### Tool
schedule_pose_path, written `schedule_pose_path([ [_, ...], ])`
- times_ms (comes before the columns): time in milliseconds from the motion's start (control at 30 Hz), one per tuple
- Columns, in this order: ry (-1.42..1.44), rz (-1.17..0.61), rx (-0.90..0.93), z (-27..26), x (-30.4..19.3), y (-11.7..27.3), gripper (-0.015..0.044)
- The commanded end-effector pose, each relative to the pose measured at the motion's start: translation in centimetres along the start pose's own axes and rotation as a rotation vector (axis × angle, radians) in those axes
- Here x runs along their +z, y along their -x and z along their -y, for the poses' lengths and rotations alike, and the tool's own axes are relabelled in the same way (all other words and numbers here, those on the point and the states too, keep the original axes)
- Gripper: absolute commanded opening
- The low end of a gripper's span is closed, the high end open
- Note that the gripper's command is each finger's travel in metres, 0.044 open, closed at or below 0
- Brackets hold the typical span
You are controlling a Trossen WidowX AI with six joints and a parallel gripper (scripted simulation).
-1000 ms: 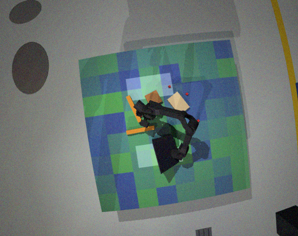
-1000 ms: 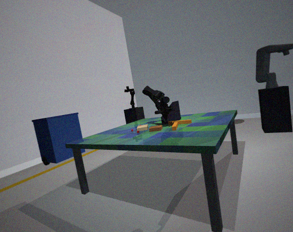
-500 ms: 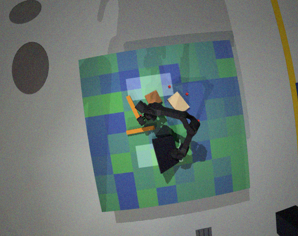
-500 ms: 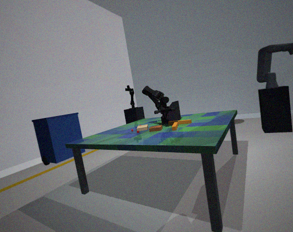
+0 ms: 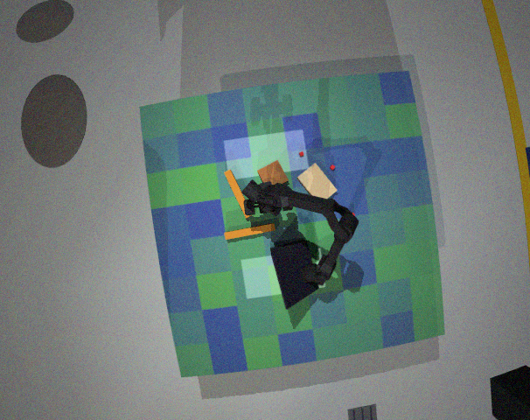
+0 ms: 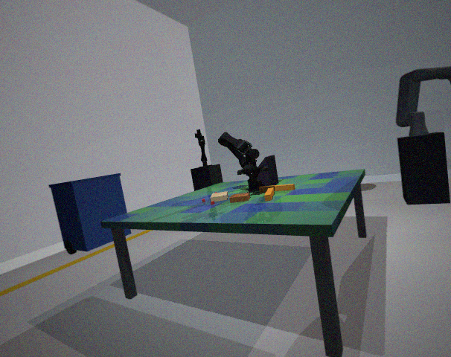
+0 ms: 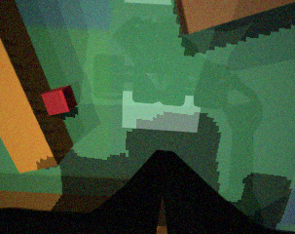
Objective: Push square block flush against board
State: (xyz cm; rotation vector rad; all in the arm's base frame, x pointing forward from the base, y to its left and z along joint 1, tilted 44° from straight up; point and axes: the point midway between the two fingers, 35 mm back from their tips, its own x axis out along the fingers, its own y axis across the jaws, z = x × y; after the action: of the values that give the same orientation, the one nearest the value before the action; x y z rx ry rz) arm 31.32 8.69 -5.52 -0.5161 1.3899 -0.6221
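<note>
The square block of brown wood (image 5: 270,171) (image 6: 240,198) (image 7: 235,12) lies flat near the pale tan rectangular board (image 5: 317,180) (image 6: 219,196), a gap between them in the top view. Being square, the block shows no clear long axis; one pair of sides slants from upper left to lower right, steeper than the board's long axis, which slants the same way. Some turning seems needed before a whole side can meet the board.

The fingers (image 5: 266,208) (image 6: 253,190) are together with nothing between them, on the arm-base side of the block — below it in the top view, up and to the right of them in the wrist view. Their exact tips are hard to pick out from above. The single arm would probably do best to reach the block's side facing away from the board, then slide it across with an edge even.

Farther out, two long orange bars (image 5: 234,192) (image 6: 269,193) (image 7: 16,102) and (image 5: 249,232) (image 6: 284,187) lie on the patchwork blue-green tabletop (image 5: 202,180) (image 6: 295,219) — the upper bar could hamper that approach. A small red cube (image 7: 55,101) sits beside one.
</note>
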Motion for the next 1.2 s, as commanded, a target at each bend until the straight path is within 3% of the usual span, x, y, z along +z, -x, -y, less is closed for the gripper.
schedule_pose_path([
  [0,-0.162,-0.003,-0.005,0.3,-0.4,-0.2,0.0],
  [233,-0.404,-0.003,-0.005,0.6,-0.6,-0.2,0.0],
  [500,-0.409,-0.003,-0.005,0.6,-0.6,-0.3,0.0],
  [933,-0.82,0.0,-0.008,1.2,-1.0,-5.5,0.0],
  [1167,-0.842,0.0,-0.009,1.3,-1.1,-5.8,0.0],
])
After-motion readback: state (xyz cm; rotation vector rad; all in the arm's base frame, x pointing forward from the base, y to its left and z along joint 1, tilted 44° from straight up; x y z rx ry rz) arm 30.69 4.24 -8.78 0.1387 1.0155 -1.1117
